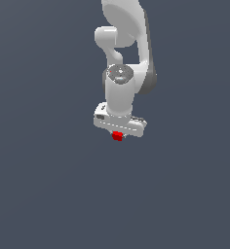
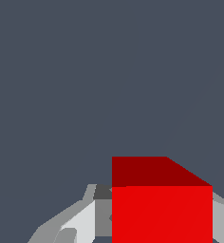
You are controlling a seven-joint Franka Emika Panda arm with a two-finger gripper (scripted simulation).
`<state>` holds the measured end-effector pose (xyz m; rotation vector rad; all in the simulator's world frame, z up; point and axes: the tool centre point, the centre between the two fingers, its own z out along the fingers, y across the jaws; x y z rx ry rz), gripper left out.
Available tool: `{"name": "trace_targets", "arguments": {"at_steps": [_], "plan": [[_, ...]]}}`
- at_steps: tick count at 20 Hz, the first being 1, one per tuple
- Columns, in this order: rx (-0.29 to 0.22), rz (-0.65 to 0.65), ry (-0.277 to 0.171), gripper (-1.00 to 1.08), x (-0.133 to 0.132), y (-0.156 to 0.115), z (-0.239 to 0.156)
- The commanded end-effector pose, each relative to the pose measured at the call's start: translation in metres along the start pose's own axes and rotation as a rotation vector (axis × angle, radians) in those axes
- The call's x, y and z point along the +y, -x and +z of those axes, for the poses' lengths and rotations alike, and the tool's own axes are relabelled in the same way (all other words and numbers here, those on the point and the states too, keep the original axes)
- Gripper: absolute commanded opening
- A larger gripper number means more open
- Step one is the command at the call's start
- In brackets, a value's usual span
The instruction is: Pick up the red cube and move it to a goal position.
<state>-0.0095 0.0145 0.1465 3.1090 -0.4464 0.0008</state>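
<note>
The gripper (image 1: 118,138) has its fingers clamped on the red cube (image 1: 117,136); I'd say carry it steadily, without loosening, toward the goal.

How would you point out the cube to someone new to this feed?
Find the white arm in the exterior view and follow it down to the gripper. The red cube sits between its fingers, the only bright red thing against grey.
</note>
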Motion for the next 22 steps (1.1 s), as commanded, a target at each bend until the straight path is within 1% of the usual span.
{"name": "trace_targets", "arguments": {"at_steps": [1,6,11,16,22], "plan": [[0.000,0.000,0.000,-1.00,-0.006,-0.010,-0.023],[0.000,0.000,0.000,-1.00,-0.015,-0.027,-0.057],[0.000,0.000,0.000,-1.00,-0.022,-0.039,-0.080],[-0.001,0.000,-0.001,-1.00,-0.025,-0.046,-0.093],[-0.001,0.000,-0.001,-1.00,-0.026,-0.048,-0.095]]}}
